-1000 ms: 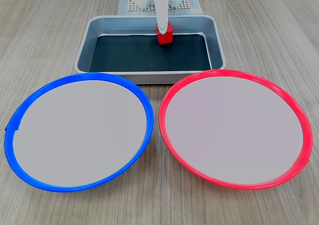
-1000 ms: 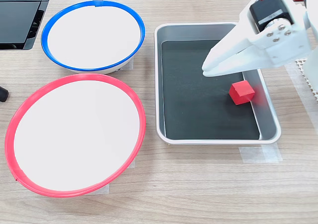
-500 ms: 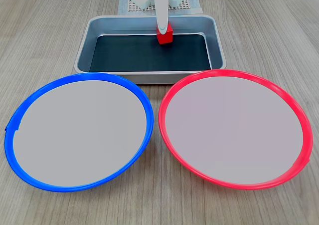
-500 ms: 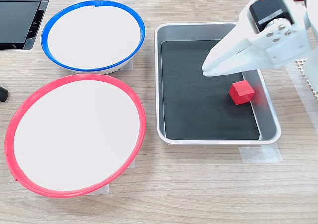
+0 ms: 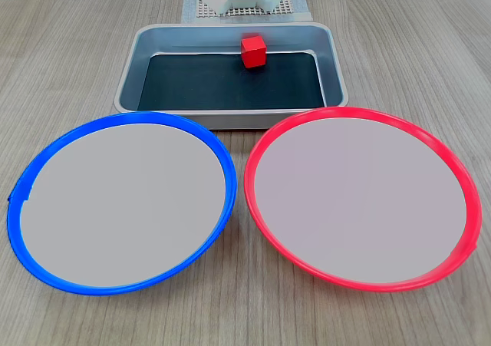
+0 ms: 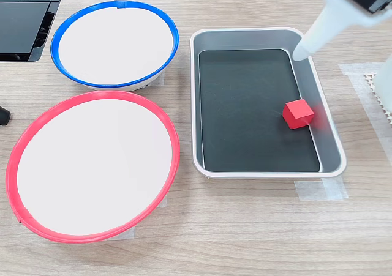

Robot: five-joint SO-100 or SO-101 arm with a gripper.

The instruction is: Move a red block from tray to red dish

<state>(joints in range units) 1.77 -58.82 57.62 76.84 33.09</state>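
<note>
Second exterior view: red block (image 6: 298, 114) beside tray (image 6: 242, 37) right wall.

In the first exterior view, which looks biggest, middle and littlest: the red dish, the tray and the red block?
Largest to smallest, as they look in the first exterior view:
1. The red dish, though it lies nearer the camera, which helps it look big.
2. The tray, farther back.
3. The red block, clearly the littlest, inside the tray.

Red block (image 6: 298, 114) in tray (image 6: 329, 163), dish (image 6: 92, 166) bare
</note>
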